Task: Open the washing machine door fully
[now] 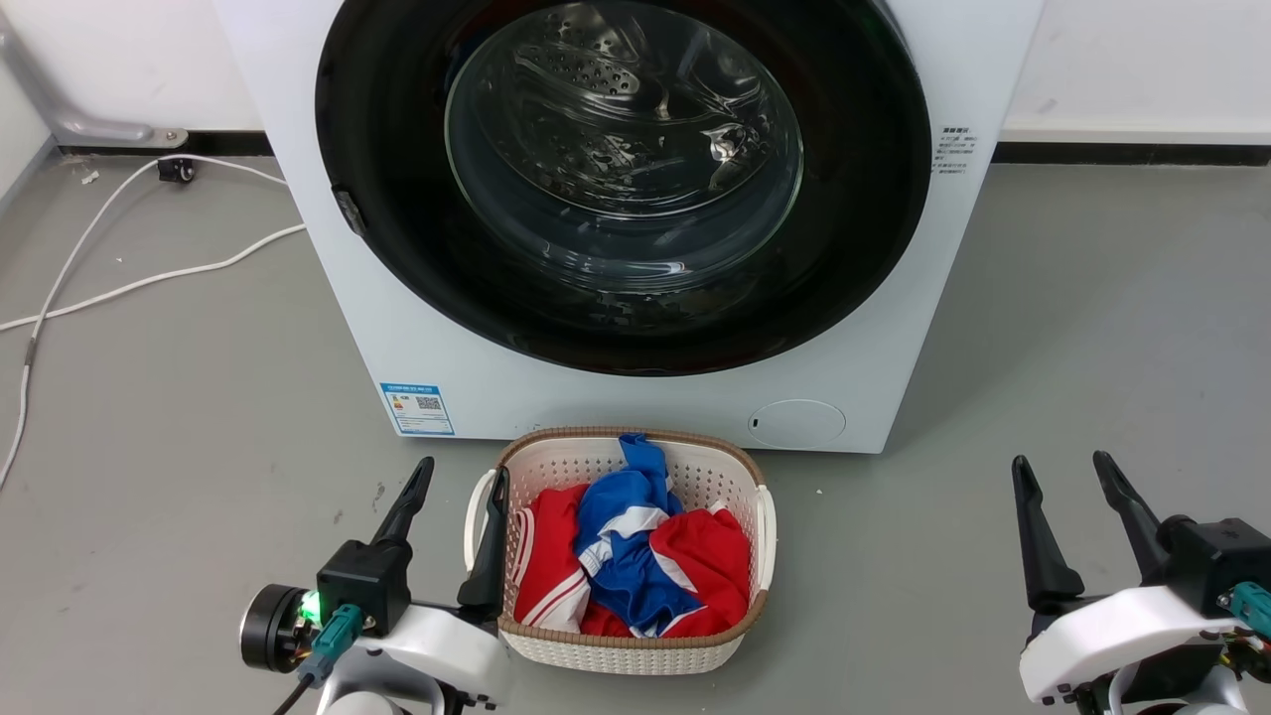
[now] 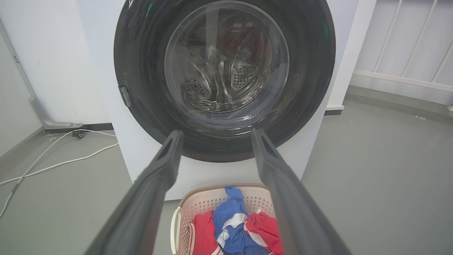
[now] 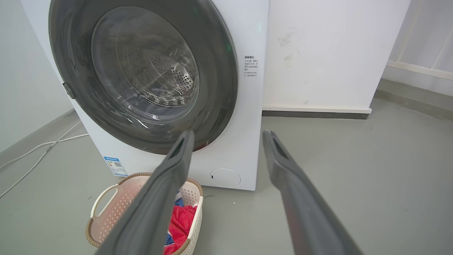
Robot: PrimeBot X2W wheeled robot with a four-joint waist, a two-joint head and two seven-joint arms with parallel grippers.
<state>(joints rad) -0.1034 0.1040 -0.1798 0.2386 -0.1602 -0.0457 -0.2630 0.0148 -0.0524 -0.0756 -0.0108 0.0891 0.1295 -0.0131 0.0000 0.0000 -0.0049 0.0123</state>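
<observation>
The washing machine door (image 1: 624,169) stood shut, far ahead beyond the laundry basket (image 1: 556,645). Its small tab (image 1: 348,211), perhaps the catch, sat on the left rim, nearer my left fingers (image 1: 409,504); both they and my right fingers (image 1: 1035,536) gaped wide, empty.

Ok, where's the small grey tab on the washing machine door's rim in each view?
Head view: grey tab on the left rim of the washing machine door, left of centre.
Left wrist view: grey tab on the left rim, mid-height.
Right wrist view: grey tab far left, mid-height.
Shared landmark: the laundry basket below the door.
</observation>
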